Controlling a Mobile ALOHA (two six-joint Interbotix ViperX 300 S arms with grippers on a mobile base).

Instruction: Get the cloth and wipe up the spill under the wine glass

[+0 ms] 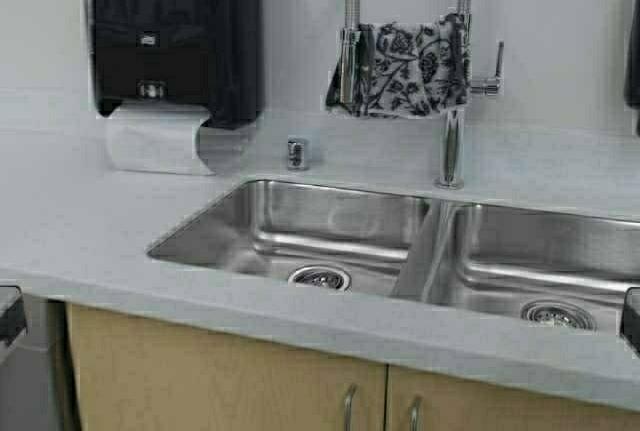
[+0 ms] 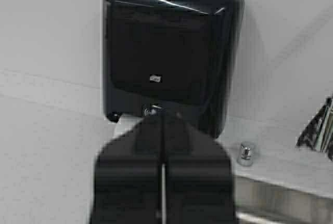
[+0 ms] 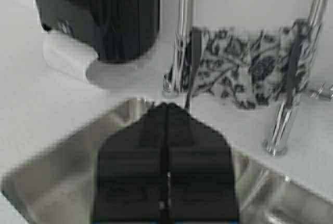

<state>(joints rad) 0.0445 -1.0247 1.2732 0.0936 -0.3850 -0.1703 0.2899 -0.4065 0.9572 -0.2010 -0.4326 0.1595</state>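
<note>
One cloth is seen draped over the tall arched tap behind the double sink, hanging in soft folds; it is light grey-white with a dark leaf and flower print (the print is clearest in the right wrist view). Both hands are held well above the surface: the left hand is closed with nothing between its fingers, facing the black paper towel dispenser, and the right hand is likewise closed and unladen, over the sink.

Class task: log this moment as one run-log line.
cloth: draped on faucet | glass: unseen | left gripper: shut | right gripper: shut
</note>
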